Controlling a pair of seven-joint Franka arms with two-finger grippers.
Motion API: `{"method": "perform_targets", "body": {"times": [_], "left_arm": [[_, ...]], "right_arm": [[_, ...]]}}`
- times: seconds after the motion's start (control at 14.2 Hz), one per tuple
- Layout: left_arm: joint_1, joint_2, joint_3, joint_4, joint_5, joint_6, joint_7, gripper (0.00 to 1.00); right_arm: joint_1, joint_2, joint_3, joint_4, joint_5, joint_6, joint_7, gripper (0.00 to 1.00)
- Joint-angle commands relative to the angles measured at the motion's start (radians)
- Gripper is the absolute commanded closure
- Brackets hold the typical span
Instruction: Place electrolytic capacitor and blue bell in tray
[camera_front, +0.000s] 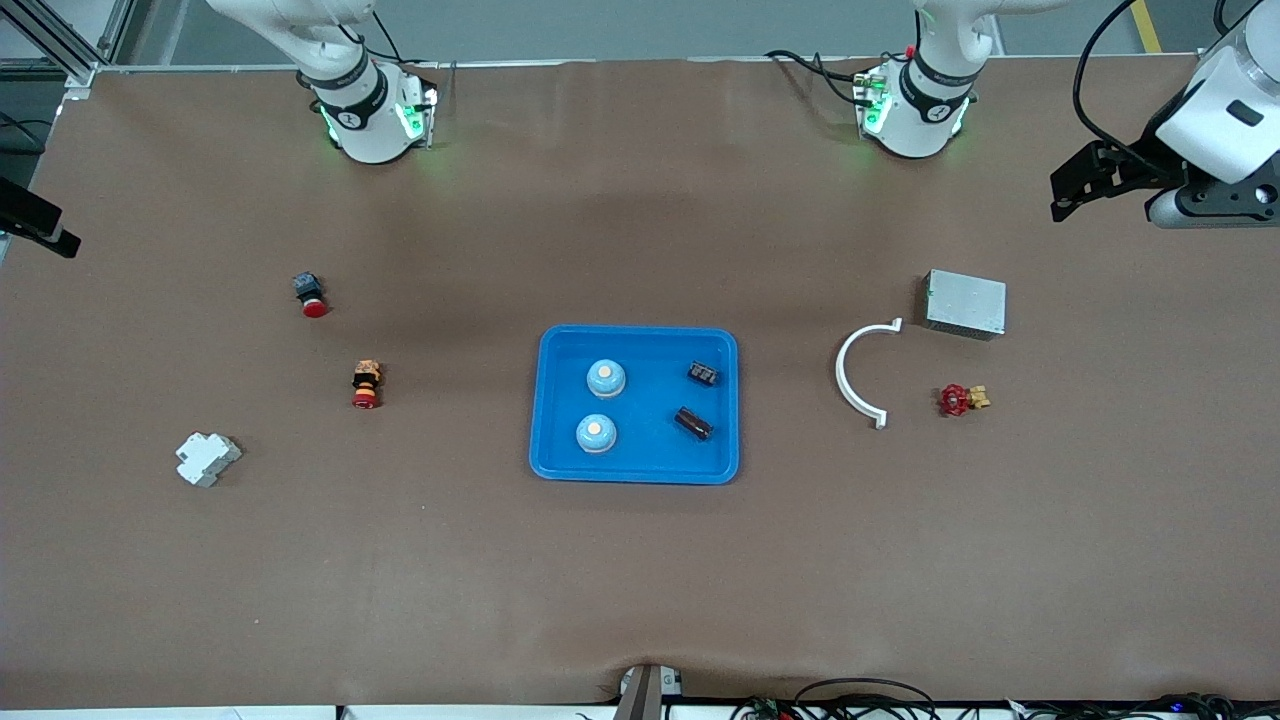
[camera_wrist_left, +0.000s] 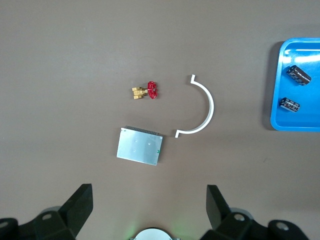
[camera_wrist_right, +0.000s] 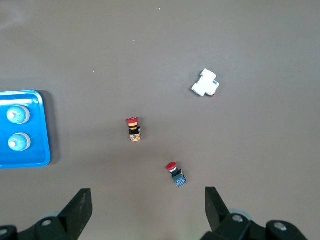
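2 domed bells (camera_front: 605, 378) | 2 cylindrical capacitors (camera_front: 702, 374) | glossy blue tray (camera_front: 560, 465)

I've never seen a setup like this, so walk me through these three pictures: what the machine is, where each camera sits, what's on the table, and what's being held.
Two robot arms stand at a brown table. The front view looks down from across the table; the other two come from cameras on each arm's wrist.

In the middle lies a blue tray holding two blue bells and two dark capacitors.

Toward the left arm's end lie a white half ring, a metal box and a red valve. Toward the right arm's end lie two red push buttons and a white breaker.

The left claw hangs open over the box and half ring; the right claw hangs open near the buttons. Neither holds anything.
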Motion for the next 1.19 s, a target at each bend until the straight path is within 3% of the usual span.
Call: {"method": "perform_targets", "body": {"times": [0.0,1.12], "left_arm": [[0.005,0.001,-0.002,0.005,0.001,-0.01,0.014,0.0],[0.015,-0.002,-0.004,0.004,-0.007,0.002,0.014,0.0]], "right_arm": [[-0.02,-0.019,0.014,-0.007,0.006,0.002,-0.011,0.0],[-0.02,-0.019,0.01,-0.05,0.004,0.039,-0.011,0.0]]}}
